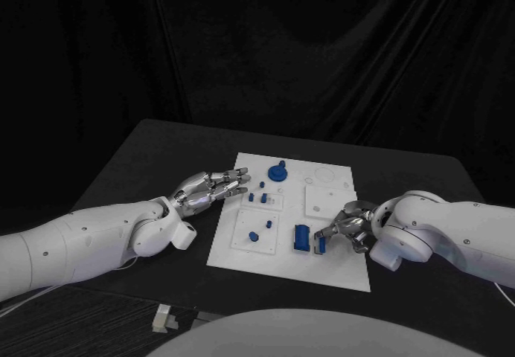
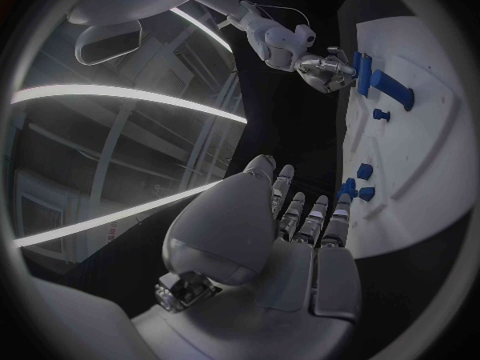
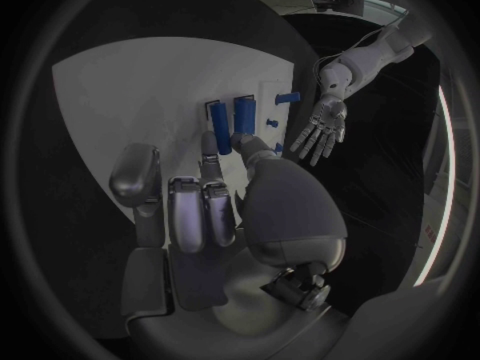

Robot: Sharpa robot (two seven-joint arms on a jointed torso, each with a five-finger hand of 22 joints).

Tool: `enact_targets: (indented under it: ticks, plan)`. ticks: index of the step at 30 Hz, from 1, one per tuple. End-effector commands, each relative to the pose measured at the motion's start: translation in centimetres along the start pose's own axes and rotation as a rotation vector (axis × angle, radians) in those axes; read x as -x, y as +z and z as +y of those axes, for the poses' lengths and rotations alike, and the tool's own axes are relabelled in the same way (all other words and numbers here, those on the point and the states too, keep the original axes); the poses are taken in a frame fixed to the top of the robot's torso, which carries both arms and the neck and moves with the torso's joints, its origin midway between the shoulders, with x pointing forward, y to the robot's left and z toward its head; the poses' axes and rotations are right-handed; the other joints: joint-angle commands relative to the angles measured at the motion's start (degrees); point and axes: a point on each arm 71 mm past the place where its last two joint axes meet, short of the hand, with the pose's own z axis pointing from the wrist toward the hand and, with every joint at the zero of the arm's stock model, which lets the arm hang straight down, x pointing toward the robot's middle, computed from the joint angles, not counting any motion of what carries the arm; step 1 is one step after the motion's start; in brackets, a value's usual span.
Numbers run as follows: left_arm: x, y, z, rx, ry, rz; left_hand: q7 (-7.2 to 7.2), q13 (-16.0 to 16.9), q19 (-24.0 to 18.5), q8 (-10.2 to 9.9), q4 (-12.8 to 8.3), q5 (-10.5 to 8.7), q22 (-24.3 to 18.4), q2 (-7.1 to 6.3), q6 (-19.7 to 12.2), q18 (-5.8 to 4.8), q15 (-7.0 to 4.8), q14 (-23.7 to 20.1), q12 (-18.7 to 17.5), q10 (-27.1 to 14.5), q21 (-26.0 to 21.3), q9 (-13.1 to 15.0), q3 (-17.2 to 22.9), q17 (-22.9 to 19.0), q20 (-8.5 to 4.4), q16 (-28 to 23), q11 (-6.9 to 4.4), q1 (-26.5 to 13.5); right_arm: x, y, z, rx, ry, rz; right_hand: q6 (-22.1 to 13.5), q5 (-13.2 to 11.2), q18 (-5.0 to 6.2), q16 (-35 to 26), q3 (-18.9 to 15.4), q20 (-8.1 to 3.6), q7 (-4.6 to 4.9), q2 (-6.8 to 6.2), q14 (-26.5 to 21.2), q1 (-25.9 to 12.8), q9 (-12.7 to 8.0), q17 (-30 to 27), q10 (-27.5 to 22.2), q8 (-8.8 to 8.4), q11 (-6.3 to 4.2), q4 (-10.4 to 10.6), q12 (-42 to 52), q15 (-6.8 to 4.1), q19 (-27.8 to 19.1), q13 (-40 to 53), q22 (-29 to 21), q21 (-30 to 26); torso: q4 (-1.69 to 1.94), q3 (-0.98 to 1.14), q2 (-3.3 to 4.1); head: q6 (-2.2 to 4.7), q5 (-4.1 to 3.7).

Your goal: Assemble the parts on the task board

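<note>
The white task board point(image 1: 322, 260) lies in the middle of the table. A round blue part point(image 1: 278, 173) stands near its far edge, with small blue pegs point(image 1: 257, 197) below it and two more blue parts point(image 1: 254, 236) on a near-left tile. Two blue bars point(image 1: 303, 238) sit side by side at the near middle. My right hand point(image 1: 349, 227) reaches them from the right, and its thumb and a finger point(image 3: 210, 148) pinch the end of the narrow blue bar point(image 3: 243, 114). My left hand point(image 1: 209, 190) hovers flat over the board's left edge, fingers spread and holding nothing.
The black table point(image 1: 161, 149) has free room on all sides of the board. A small white object point(image 1: 163, 317) lies near the table's front left edge. The right forearm point(image 1: 451, 230) reaches in across the board's right side.
</note>
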Motion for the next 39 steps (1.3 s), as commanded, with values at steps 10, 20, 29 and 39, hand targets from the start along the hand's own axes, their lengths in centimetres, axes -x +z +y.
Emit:
enact_targets:
  ticks: [10,20,29,39]
  plan:
    - [-0.18,0.07,-0.07,-0.019,-0.015,0.009,0.50,0.25,-0.50,0.83,-0.13,1.03,-0.48,-0.82,0.00,-0.92,0.38,0.34,1.18,-0.26,-0.36,0.40,4.63,0.54,0.11,0.93,0.40,0.03,-0.16,0.37,0.04,0.001,-0.065,-0.049,-3.52,-0.78,1.16,0.90,4.88,0.51,-0.61,0.42,5.32,-1.87,0.55,10.42,6.19,0.17,0.20,-0.84,-0.14,-0.35,-0.09,14.77,7.66,-2.55,0.04,-0.01,-0.02,0.00,0.08]
    - [-0.18,0.10,-0.04,-0.017,-0.016,0.011,0.50,0.25,-0.50,0.83,-0.13,1.03,-0.48,-0.82,0.00,-0.92,0.38,0.34,1.18,-0.26,-0.36,0.40,4.63,0.54,0.11,0.93,0.40,0.03,-0.53,0.56,0.04,-0.005,-0.082,-0.027,-3.61,-1.69,1.26,0.80,4.96,0.59,-0.59,0.37,5.27,-2.58,0.46,10.26,6.19,0.23,0.24,-0.62,-0.14,-0.29,-0.27,14.77,7.51,-3.12,-0.02,0.01,-0.03,0.00,0.19]
    - [-0.14,0.13,0.00,-0.015,-0.017,0.012,0.50,0.25,-0.50,0.83,-0.13,1.03,-0.48,-0.82,0.00,-0.92,0.38,0.34,1.18,-0.26,-0.36,0.40,4.63,0.54,0.11,0.93,0.40,0.03,-0.71,0.64,0.08,-0.006,-0.086,-0.020,-3.58,-3.93,1.34,0.62,4.97,0.67,-0.61,0.34,5.20,-3.93,0.32,9.96,6.19,0.47,0.25,-0.09,-0.14,-0.27,-0.35,14.77,7.39,-3.61,-0.01,0.01,-0.02,0.00,0.23]
    - [-0.11,0.13,0.04,-0.012,-0.017,0.012,0.50,0.25,-0.50,0.83,-0.13,1.03,-0.48,-0.82,0.00,-0.92,0.38,0.34,1.18,-0.26,-0.36,0.40,4.63,0.54,0.11,0.93,0.40,0.03,-0.74,0.66,0.06,-0.007,-0.087,-0.019,-2.98,-4.27,1.41,0.51,4.89,0.62,-0.86,0.92,5.17,-6.50,0.23,9.79,6.19,1.03,0.06,1.71,-0.14,-0.39,-0.36,14.77,7.30,-4.03,-0.02,0.00,-0.02,0.00,0.21]
